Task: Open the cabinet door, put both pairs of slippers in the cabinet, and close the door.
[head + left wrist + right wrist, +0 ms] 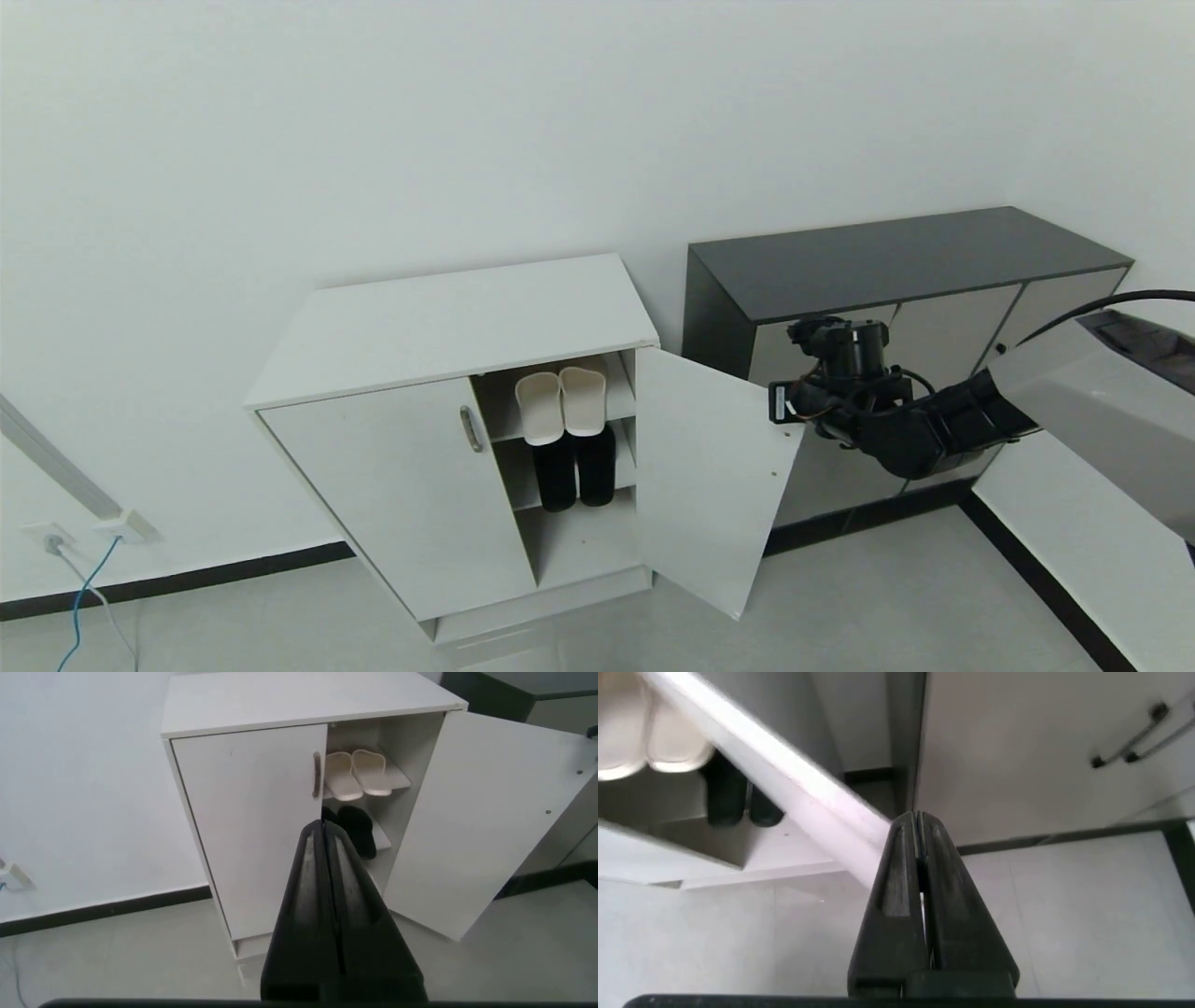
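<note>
The white cabinet (448,322) stands against the wall with its left door (401,495) closed and its right door (709,476) swung open. Inside, a beige pair of slippers (563,403) leans on the upper shelf and a black pair (577,471) on the shelf below. My right gripper (784,403) is shut, its tip at the open door's outer edge (813,789). My left gripper (322,829) is shut and empty, held well in front of the cabinet (252,812). The left wrist view also takes in the beige pair (360,770) and the black pair (360,829).
A dark grey sideboard (896,252) stands just right of the cabinet, behind my right arm; its bar handles (1134,737) are well to the right of the gripper. A wall socket with cables (56,541) sits low at the left. Open floor (840,607) lies in front.
</note>
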Available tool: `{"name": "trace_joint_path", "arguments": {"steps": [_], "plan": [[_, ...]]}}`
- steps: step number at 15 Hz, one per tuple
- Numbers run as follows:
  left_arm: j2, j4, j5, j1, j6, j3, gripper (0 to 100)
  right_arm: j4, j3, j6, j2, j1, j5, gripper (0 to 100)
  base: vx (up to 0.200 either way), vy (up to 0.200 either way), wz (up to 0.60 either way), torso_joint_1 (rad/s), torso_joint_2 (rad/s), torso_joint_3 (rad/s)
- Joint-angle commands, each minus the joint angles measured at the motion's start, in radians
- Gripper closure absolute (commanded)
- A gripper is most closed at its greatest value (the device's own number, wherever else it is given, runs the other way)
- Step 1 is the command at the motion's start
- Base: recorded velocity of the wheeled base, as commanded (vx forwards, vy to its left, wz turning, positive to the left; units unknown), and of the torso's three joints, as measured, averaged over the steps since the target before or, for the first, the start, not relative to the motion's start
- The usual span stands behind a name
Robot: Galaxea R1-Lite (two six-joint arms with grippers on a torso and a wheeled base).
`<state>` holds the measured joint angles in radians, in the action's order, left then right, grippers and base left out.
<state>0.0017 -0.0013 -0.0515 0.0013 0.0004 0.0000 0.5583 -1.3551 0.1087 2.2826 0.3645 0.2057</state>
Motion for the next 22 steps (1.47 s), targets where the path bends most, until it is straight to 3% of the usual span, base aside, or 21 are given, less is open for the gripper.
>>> {"name": "trace_joint_path", "arguments": {"steps": [1,7,15,22], "plan": [[0.0,0.0,-0.001,0.0,0.001,0.0,100,0.0,-0.012,0.0,0.012,-0.001,0.001,100,0.0,0.0,0.0,0.0,0.0,0.0],[0.0,0.0,-0.001,0.0,0.0,0.0,100,0.006,0.04,0.0,-0.012,0.01,0.001,100,0.0,0.0,0.0,0.0,0.0,0.0],[0.0,0.0,-0.004,0.0,-0.003,0.0,100,0.169,0.363,0.025,-0.169,0.195,0.001,100,0.0,0.0,0.0,0.0,0.0,0.0],[0.0,0.0,-0.005,0.0,-0.005,0.0,100,0.181,0.445,0.029,-0.236,0.264,-0.006,100,0.0,0.0,0.0,0.0,0.0,0.0]]}}
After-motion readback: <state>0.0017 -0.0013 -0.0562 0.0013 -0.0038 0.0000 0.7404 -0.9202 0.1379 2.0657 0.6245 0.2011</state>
